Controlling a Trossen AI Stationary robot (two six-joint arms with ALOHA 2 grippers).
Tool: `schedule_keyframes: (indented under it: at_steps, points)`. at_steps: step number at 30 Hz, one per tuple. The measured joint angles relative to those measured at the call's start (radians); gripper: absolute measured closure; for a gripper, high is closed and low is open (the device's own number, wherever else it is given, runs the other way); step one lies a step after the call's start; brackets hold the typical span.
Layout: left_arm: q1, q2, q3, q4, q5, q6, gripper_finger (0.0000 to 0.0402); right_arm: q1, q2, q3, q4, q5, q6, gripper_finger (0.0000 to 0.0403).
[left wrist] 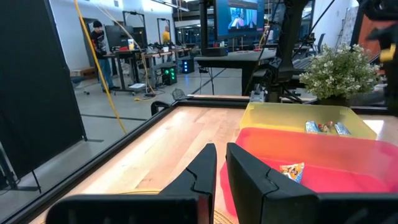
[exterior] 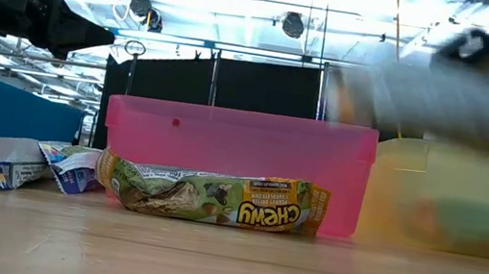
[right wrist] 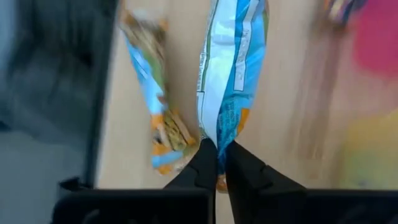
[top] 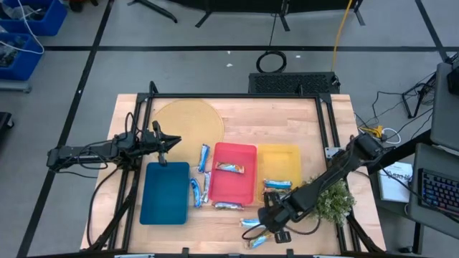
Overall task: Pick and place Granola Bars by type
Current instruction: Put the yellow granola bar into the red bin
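Right claw [right wrist: 216,155] clenched on end of light-blue granola bar [right wrist: 229,74] above tabletop [top: 301,229] near front edge; grip visible only in right wrist view. Left claw [left wrist: 221,163] near-closed, empty, just beyond blue tray [top: 165,193].

**A:** what's around the wooden table [top: 287,115]?

**B:** Grey floor [top: 215,72] with black tape lines, blue bins [top: 29,21] off the far-left corner, a yellow cable [top: 343,25] trailing behind it. Keyboard [top: 439,192] and papers to its right.

**A:** and further back?

**B:** Black partition [left wrist: 37,87], a lit screen [left wrist: 242,15], workbenches [left wrist: 134,56] with a person [left wrist: 97,46] standing there.
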Motion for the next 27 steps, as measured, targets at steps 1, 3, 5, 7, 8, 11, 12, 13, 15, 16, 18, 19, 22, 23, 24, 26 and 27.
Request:
schedule_keyframes:
  at_steps: [1,3,5,7,8,11,12,13,15,16,18,19,22,23,24,26,27]
  points:
    - [0.000,0.000,0.000,0.000,0.000,0.000,0.0355,0.001,-0.023,0.000,0.008,0.025,-0.008,0.0396]
    - [0.000,0.000,0.000,0.000,0.000,0.001,0.0355,0.001,-0.073,0.000,0.026,0.075,-0.044,0.0399]
    - [0.000,0.000,0.000,0.002,0.000,0.001,0.0355,-0.007,-0.125,0.002,0.059,0.122,-0.105,0.0400]
    - [0.000,0.000,0.000,0.007,0.000,0.000,0.0355,-0.036,-0.167,0.002,0.088,0.154,-0.180,0.0400]
    - [0.000,0.000,0.000,0.007,0.000,-0.003,0.0355,-0.057,-0.185,0.002,0.104,0.162,-0.221,0.0400]
    - [0.000,0.000,0.000,0.006,0.000,-0.005,0.0355,-0.146,-0.216,0.002,0.168,0.159,-0.346,0.0402]
    - [0.000,0.000,0.000,0.004,0.000,-0.005,0.0355,-0.183,-0.221,0.002,0.192,0.144,-0.379,0.0402]
    - [0.000,0.000,0.000,0.004,0.000,-0.005,0.0355,-0.221,-0.223,0.002,0.212,0.105,-0.408,0.0402]
    - [0.000,0.000,0.000,0.002,0.000,-0.006,0.0355,-0.301,-0.220,0.002,0.237,0.027,-0.435,0.0402]
    - [0.000,0.000,0.000,0.001,0.000,-0.006,0.0355,-0.341,-0.214,0.002,0.240,-0.012,-0.438,0.0403]
    - [0.000,0.000,0.000,0.001,0.000,-0.006,0.0355,-0.417,-0.195,0.002,0.237,-0.070,-0.441,0.0403]
    - [0.000,0.000,0.000,0.001,0.000,-0.006,0.0355,-0.452,-0.182,0.002,0.235,-0.096,-0.441,0.0403]
    - [0.000,0.000,0.000,0.000,0.000,-0.006,0.0355,-0.539,-0.134,0.002,0.236,-0.169,-0.445,0.0402]
    - [0.000,0.000,0.000,0.000,0.000,-0.006,0.0355,-0.562,-0.113,0.002,0.235,-0.189,-0.445,0.0402]
    - [0.000,0.000,0.000,0.000,0.000,-0.006,0.0355,-0.582,-0.088,0.002,0.235,-0.209,-0.446,0.0402]
    - [0.000,0.000,0.000,0.000,0.000,-0.006,0.0355,-0.615,-0.045,0.002,0.219,-0.234,-0.459,0.0402]
    - [0.000,0.000,0.000,0.000,0.000,-0.006,0.0355,-0.627,-0.025,0.002,0.208,-0.236,-0.464,0.0402]
